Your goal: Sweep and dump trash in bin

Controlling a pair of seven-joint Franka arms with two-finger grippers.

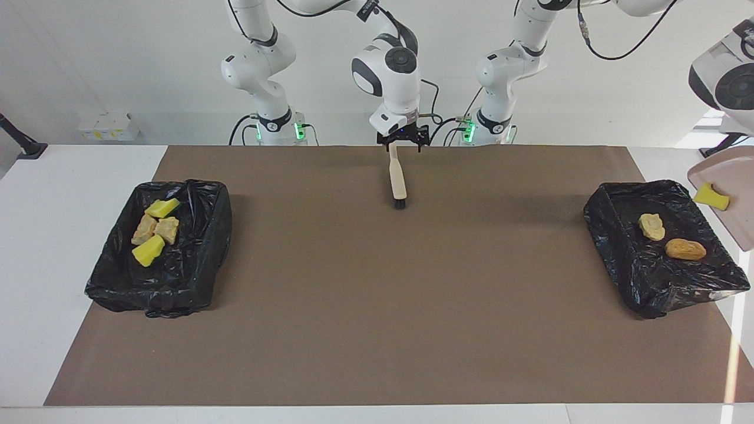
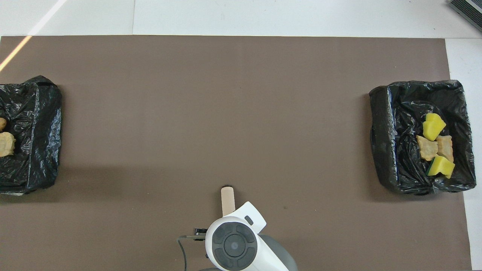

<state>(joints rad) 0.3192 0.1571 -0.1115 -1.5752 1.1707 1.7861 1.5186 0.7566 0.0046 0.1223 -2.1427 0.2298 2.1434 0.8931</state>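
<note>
The black-lined bin [image 1: 615, 253] at the left arm's end holds a pale beige lump [image 1: 651, 226] and an orange-brown lump [image 1: 685, 249]. Over its outer edge hangs the beige dustpan [image 1: 730, 218], steeply tilted, with a yellow sponge chunk [image 1: 711, 196] on it. The left arm's wrist [image 1: 727, 88] is above the pan; its gripper is out of view. My right gripper [image 1: 400, 146] stands open above the beige-handled brush [image 1: 399, 179], whose bristles rest on the mat. In the overhead view the brush [image 2: 228, 195] pokes out from under the right wrist.
A second black-lined bin [image 1: 203, 247] at the right arm's end holds several bits: yellow chunks [image 1: 162, 207] and beige pieces [image 1: 156, 229]. A brown mat [image 1: 377, 306] covers the table between the bins. Both bins [image 2: 388, 143] [image 2: 41, 143] show in the overhead view.
</note>
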